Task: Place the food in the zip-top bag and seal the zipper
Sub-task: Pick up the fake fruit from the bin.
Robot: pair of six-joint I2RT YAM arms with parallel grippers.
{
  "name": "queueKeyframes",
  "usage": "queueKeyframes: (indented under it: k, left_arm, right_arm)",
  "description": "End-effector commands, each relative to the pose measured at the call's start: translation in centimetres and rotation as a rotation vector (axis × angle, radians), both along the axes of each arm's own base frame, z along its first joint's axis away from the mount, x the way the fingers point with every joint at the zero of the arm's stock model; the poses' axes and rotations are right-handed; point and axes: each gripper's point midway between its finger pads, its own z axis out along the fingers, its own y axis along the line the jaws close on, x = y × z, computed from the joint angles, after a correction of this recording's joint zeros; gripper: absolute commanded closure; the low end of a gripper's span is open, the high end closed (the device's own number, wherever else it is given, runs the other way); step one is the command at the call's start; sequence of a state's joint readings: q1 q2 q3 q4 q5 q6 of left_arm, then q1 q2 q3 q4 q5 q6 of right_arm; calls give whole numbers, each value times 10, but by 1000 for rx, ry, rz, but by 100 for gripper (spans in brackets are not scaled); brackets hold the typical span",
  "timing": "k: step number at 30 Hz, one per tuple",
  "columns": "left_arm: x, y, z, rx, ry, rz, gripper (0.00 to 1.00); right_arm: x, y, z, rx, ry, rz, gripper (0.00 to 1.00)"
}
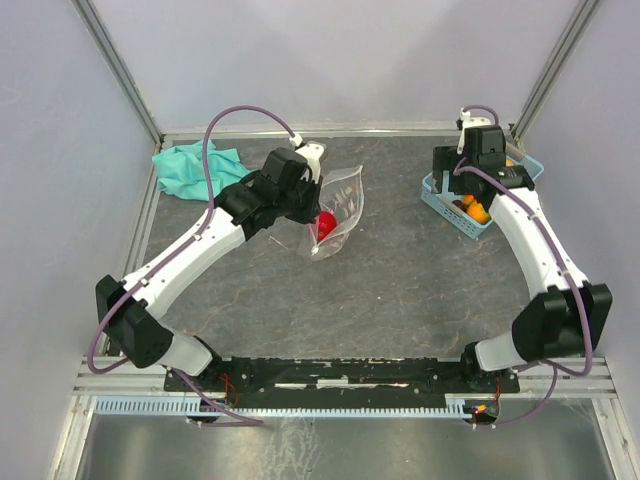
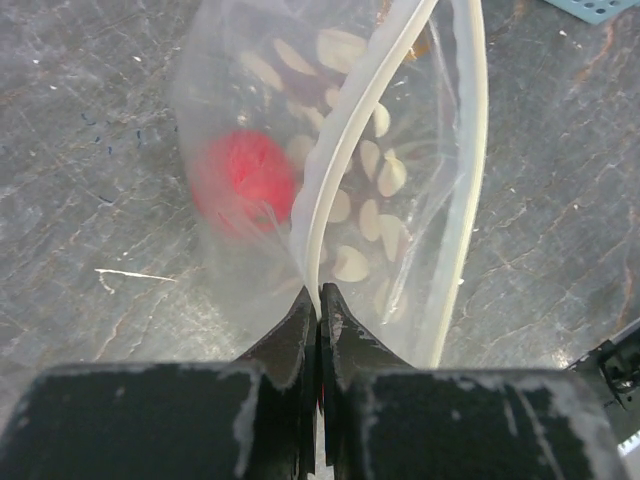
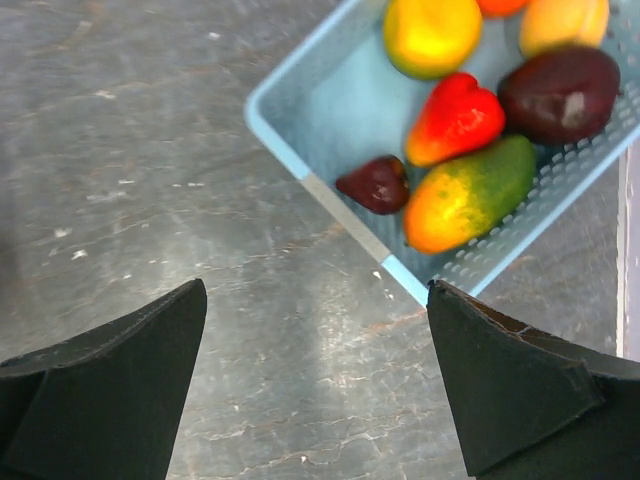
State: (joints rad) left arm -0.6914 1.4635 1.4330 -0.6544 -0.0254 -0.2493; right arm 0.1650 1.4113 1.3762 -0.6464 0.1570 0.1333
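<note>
**Ana:** Starting at the far left corner, a teal cloth (image 1: 195,168) is lying crumpled. Is it bothering anything?

**Ben:** No, it's sitting well apart from the work. Look just right of it. The left claw (image 2: 320,303) is pinching tight on the zip strip (image 2: 350,140). It's holding one lip of the zip-top bag (image 2: 400,200) up off the table (image 1: 400,300), left of the middle and toward the far edge.

**Ana:** And one red toy fruit (image 2: 248,178) is sitting low inside the bag.

**Ben:** Yes. I'd say they're loading, with this arm holding the mouth open for the other to fill. The mouth isn't gaping wide, though. I think drawing that lip away from the opposite one would help, or a fruit is going to catch on the film.

**Ana:** Toward the far right corner, the right claw (image 3: 316,290) is hanging spread wide and gripping nothing. It's over bare table, just beside a corner of the light-blue basket (image 3: 300,165).

**Ben:** It's needing to shift over the basket. The small maroon fruit (image 3: 375,184) is lying nearest, touching the green-and-yellow mango (image 3: 470,195), and the red strawberry (image 3: 455,118) is just behind them. They're crowding together and the basket wall is blocking a low approach. Coming straight down on one piece looks safest to me.
</note>
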Motion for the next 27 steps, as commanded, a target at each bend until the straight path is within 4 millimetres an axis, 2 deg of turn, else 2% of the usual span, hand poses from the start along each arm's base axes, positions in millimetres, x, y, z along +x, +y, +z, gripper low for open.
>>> queueKeyframes:
  k: [1, 8, 12, 20, 27]
  left_arm:
    - [11, 8, 19, 62, -91, -17, 97]
    - [9, 7, 9, 72, -65, -27, 97]
    - [7, 7, 6, 71, -52, -23, 97]
    - [6, 4, 4, 63, -39, -28, 97]
    - [7, 3, 4, 59, -34, -22, 97]
  right_arm:
    - [22, -33, -6, -3, 12, -145, 1]
    - [41, -92, -50, 8, 108, -361, 1]
    - [52, -111, -71, 56, 137, -458, 1]
    - [75, -131, -109, 150, 210, -579, 3]
    - [74, -137, -151, 225, 307, -656, 9]
